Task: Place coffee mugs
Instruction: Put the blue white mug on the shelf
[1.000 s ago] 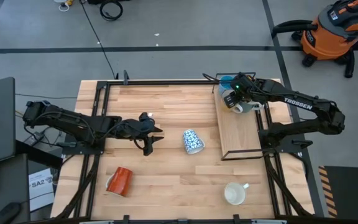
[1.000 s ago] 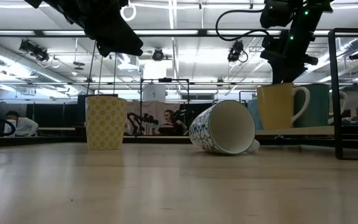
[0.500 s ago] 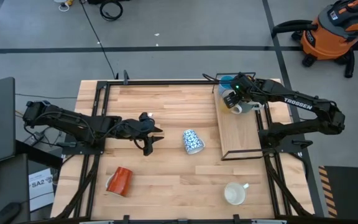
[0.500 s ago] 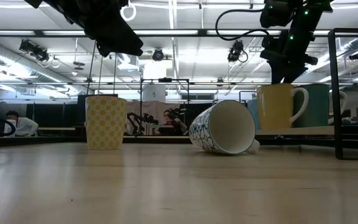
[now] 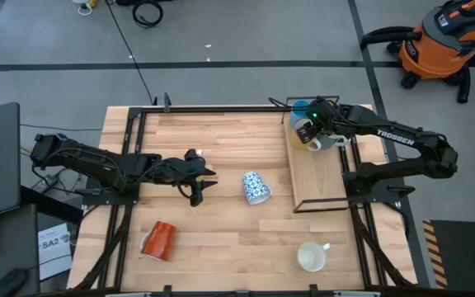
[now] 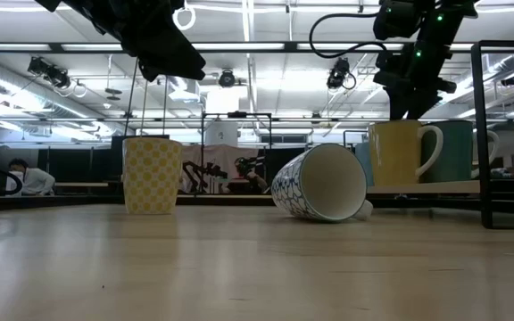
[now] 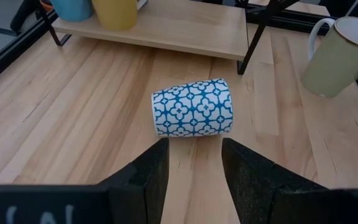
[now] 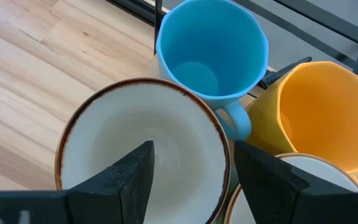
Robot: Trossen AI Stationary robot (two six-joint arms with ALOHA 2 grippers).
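High view: nothing has shifted; right tool [image 5: 310,129] on the rack [image 5: 316,177] with a white mug [image 5: 307,132]; left tool [image 5: 200,182] waits beside the patterned mug [image 5: 256,187]
Low view: unchanged
Left wrist: fingers parted, empty; patterned mug just ahead
Right wrist: fingers straddle the white mug's rim; placement looks unfinished

Glossy ceramic mugs [image 8: 211,56] — matt wooden table [image 5: 221,140].

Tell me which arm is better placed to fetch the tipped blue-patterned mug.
Left. Its open end effector points at the blue-patterned mug close ahead; the right end effector is over the rack's mugs.
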